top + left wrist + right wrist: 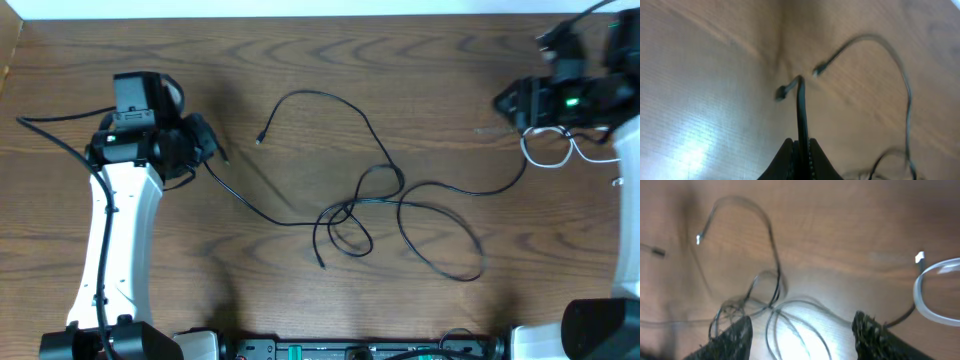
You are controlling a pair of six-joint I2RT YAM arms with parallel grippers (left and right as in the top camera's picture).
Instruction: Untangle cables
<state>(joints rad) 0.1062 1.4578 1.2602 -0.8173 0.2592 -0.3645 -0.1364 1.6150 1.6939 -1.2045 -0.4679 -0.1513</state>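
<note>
Thin black cables (360,205) lie in tangled loops at the middle of the wooden table. One black cord runs left from the knot to my left gripper (212,148), which is shut on it near its plug end (801,110). Another free plug end (261,138) lies at the upper middle. A white cord (548,150) is looped at the far right, beside my right gripper (505,102), which is open and empty (802,327) above the table. A black cord runs from the knot toward the right gripper. The white loop (935,295) shows at the right in the right wrist view.
The wooden table (400,60) fills the view. The white arm bases stand at the front left (110,260) and front right (600,325). A rail with electronics (350,350) runs along the front edge.
</note>
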